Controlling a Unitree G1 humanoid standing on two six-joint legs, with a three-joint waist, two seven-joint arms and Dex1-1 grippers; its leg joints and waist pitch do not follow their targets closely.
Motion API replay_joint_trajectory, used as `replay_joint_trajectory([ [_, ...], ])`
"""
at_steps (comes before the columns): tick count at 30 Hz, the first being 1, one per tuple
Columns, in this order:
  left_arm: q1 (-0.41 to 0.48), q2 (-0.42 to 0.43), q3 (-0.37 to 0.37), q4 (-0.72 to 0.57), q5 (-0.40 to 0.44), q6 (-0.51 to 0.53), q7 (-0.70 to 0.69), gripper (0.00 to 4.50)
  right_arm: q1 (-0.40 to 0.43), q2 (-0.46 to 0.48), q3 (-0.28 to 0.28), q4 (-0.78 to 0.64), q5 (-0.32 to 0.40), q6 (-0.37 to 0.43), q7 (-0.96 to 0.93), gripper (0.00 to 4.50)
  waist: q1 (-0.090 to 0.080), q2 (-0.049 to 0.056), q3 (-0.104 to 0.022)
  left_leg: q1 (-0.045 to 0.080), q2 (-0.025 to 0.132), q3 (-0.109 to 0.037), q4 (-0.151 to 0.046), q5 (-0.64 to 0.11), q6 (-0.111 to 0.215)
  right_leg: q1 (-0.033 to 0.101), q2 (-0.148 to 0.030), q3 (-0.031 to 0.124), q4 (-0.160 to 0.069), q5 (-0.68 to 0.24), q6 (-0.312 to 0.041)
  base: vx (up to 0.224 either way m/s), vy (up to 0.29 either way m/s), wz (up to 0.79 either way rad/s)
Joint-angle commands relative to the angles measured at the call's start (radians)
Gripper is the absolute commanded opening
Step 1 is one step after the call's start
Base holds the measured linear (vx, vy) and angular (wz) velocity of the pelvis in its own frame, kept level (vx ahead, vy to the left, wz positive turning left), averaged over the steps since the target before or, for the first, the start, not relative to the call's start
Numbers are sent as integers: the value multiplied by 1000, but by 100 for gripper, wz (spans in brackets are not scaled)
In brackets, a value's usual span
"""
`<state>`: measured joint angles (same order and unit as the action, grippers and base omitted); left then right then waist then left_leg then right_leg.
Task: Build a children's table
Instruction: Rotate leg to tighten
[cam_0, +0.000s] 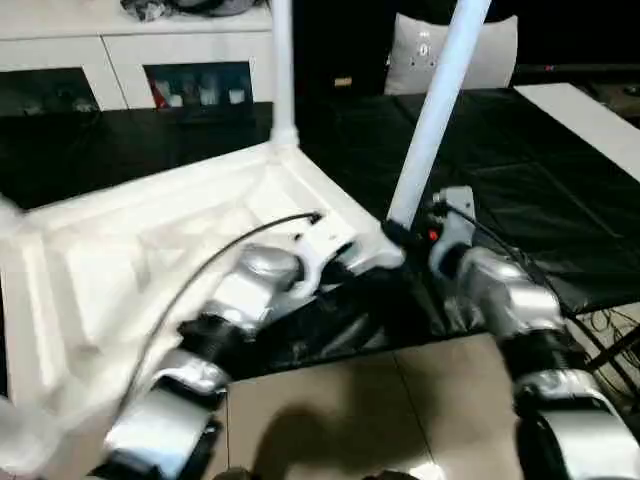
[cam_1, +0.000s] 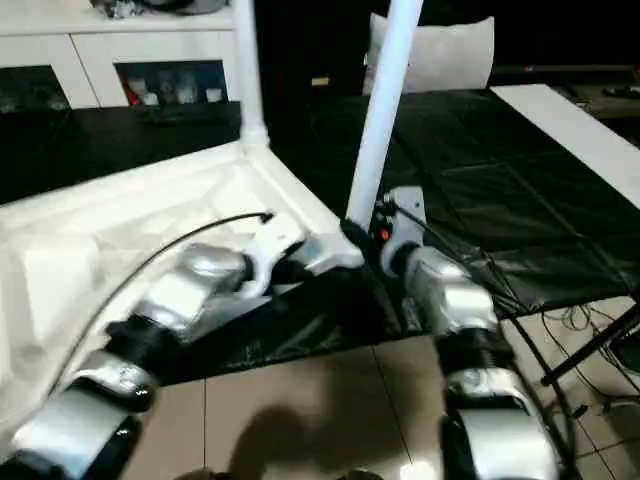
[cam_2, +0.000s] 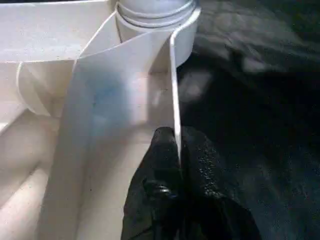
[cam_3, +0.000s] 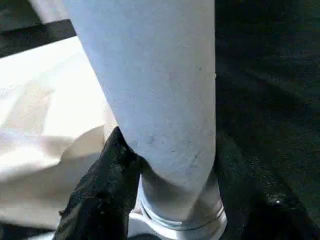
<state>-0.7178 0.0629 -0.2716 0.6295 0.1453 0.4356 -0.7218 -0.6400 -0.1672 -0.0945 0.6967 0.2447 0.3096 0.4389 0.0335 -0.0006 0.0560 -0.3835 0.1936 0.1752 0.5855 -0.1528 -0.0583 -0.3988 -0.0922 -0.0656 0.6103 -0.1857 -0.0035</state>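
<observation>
Two legs stand up from the overturned children's table (cam_0: 150, 260), which lies upside down on a black, creased sheet (cam_0: 500, 180) with its ribbed, hollow white plastic underside facing me. The far leg (cam_0: 283, 70) rises straight from its rounded corner socket; the near leg (cam_0: 437, 110), a long round tapered white tube, leans a little to the right from the near corner.

My left gripper (cam_2: 176, 165) is pinched shut on the thin upright rim wall of the table top, one black rubbery finger on each side of the plastic edge, just short of a corner socket with a threaded collar seated in it. From the head camera I see that silver forearm reaching in across the tabletop's edge, a black cable looping over it.

My right gripper (cam_3: 170, 175) sits at the base of the near leg, its two black textured fingers either side of the smooth tube just above the ringed collar. The left finger touches the leg; whether the other one presses it I cannot tell.

Behind the sheet stands a white cabinet (cam_0: 130, 50) with glass doors, and a pale cushion (cam_0: 450, 55) rests near it. Beige floor tiles (cam_0: 350, 400) show below my arms.
</observation>
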Motion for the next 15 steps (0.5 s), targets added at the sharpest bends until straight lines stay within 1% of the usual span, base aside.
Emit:
replay_joint_trajectory([
  [1,-22,-42,-33,-26,-24,-41,-36,0,25,38,10,57,6,44,-5,267,11,-4,-60,13,22,-11,-74,-348,11,38,-51,32,-101,-351,-182,0,0,0],
  [2,-21,-35,-44,-28,-13,-54,-42,0,28,42,24,44,-4,29,24,267,13,-5,-63,13,24,-11,-74,-338,17,39,-50,32,-100,-335,-181,0,0,0],
  [3,-16,-26,-47,-35,-10,-57,-52,0,36,42,28,25,-3,26,47,272,14,-5,-63,13,25,-11,-74,-335,18,40,-50,33,-98,-326,-183,0,0,0],
  [4,-8,-11,-53,-46,-7,-59,-64,0,53,36,35,-12,-1,23,69,286,17,-3,-64,13,26,-11,-74,-326,22,40,-51,34,-97,-308,-188,0,0,0],
  [5,-3,1,-57,-52,-4,-64,-72,0,71,26,41,-47,3,17,90,286,22,-3,-66,13,28,-9,-73,-306,27,41,-50,35,-93,-267,-194,0,0,0],
  [6,2,15,-61,-54,-3,-75,-79,0,93,12,48,-86,8,7,113,302,27,-3,-67,12,28,-8,-73,-285,35,44,-50,35,-90,-234,-198,0,0,0],
  [7,6,26,-60,-54,-5,-85,-87,0,113,-5,53,-118,14,4,138,311,30,-3,-66,12,28,-8,-73,-280,39,43,-49,35,-90,-225,-198,0,0,0],
  [8,8,29,-60,-54,-6,-86,-90,0,118,-11,55,-127,15,3,145,317,36,-3,-68,14,29,-7,-72,-266,43,44,-49,36,-87,-204,-203,0,0,0],
  [9,13,44,-60,-55,-9,-104,-110,0,141,-36,61,-165,22,1,183,323,37,-3,-68,11,28,-7,-72,-252,46,47,-49,35,-86,-186,-210,0,0,0],
  [10,16,53,-61,-54,-11,-118,-124,0,154,-51,64,-187,27,0,203,333,40,-5,-67,11,28,-7,-73,-248,47,49,-48,35,-87,-186,-205,0,0,0],
  [11,21,66,-62,-56,-12,-126,-141,0,172,-72,68,-217,34,0,233,333,44,3,-67,13,28,-7,-72,-246,49,48,-50,36,-85,-177,-208,0,0,0],
  [12,21,67,-62,-57,-12,-127,-143,0,174,-74,68,-220,34,0,236,355,44,-1,-68,13,29,-5,-72,-247,50,48,-49,36,-84,-172,-212,0,0,0],
  [13,28,86,-66,-57,-14,-150,-172,0,194,-105,70,-255,42,0,283,362,46,-2,-67,12,28,-6,-72,-244,51,48,-49,36,-84,-172,-213,0,0,0],
  [14,31,96,-68,-57,-15,-159,-187,0,201,-121,69,-269,46,1,306,362,50,-1,-67,12,30,-6,-72,-241,52,48,-50,36,-84,-174,-214,0,0,0],
  [15,35,106,-70,-58,-17,-166,-203,0,208,-136,68,-283,50,3,330,378,53,0,-66,13,30,-6,-73,-245,52,48,-49,36,-85,-177,-211,0,0,0],
])
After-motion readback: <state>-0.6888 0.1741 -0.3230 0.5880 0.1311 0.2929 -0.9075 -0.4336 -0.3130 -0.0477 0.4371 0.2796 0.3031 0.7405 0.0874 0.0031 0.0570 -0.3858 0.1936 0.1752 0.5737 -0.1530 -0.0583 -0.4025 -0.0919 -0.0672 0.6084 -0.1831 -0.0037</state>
